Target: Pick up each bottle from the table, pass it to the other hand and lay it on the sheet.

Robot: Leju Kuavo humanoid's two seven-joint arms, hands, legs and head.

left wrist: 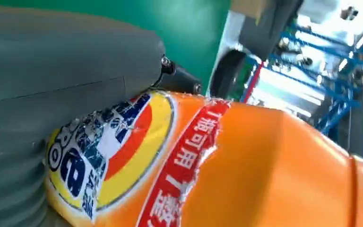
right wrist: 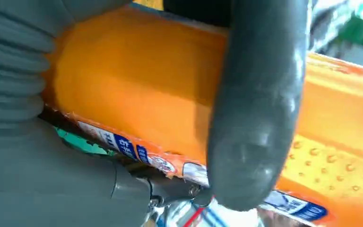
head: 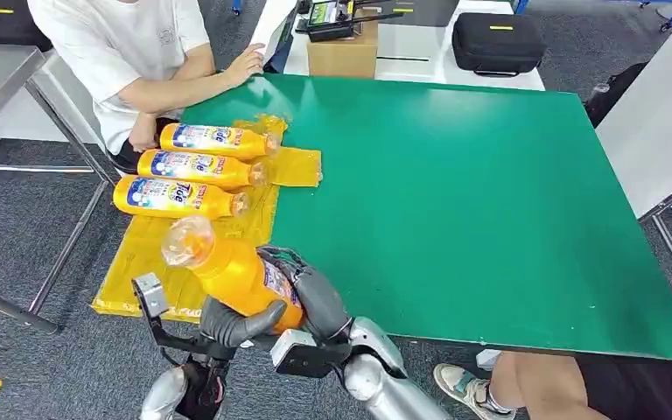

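Held bottle: 1 orange bottle [head: 232,267] at the lower left of the head view, tilted, its cap end pointing to the upper left above the near part of the sheet.
Left hand: the left hand [head: 232,322] wraps the bottle's lower body from beneath, dark fingers [head: 254,322] curled across the orange plastic; clamped on the bottle.
Right hand: the right hand [head: 315,297] presses against the bottle's label side from the right, open, not clasping it; in the right wrist view its thick thumb [right wrist: 257,109] lies across the orange body.
Label: in the left wrist view the held bottle's label [left wrist: 108,151] is cracked and peeling, with a red strip of characters beside it.
Sheet: a yellow sheet [head: 149,249] lies over the left edge of the green table [head: 472,201].
Laid bottles: 3 bottles [head: 194,167] lie on their sides on the sheet in a row, caps pointing right, just beyond the held one.
Bystander: a person's forearm [head: 194,83] rests at the table's upper left corner.
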